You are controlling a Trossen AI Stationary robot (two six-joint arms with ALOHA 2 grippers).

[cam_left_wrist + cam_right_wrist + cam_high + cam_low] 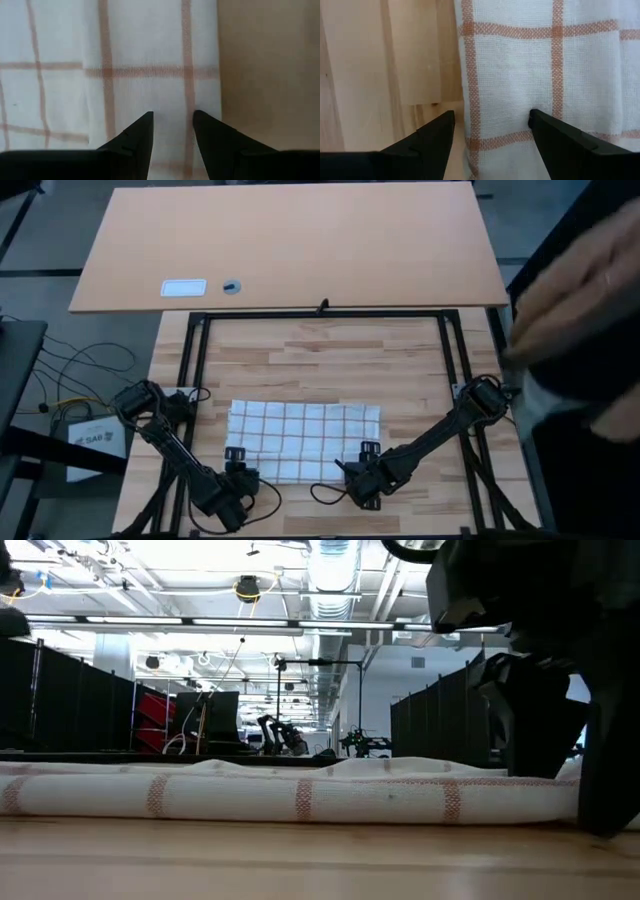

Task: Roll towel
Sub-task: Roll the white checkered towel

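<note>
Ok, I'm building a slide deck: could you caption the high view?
Both end effectors, left and right, poised open at the near corners of a flat white, red-gridded cloth towel.

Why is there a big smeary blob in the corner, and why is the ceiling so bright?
High view: a person's hand near the lens is motion-blurred. Low view: ceiling lights glare white, leaving the arm a dark silhouette beside the towel. Right wrist view: the weave looks sharp.

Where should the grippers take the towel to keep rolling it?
Probably at the rolled near edge of the towel, one corner each, coming from the near side. The low view shows that edge already a raised roll. Left gripper and right gripper sit open at those corners.
</note>
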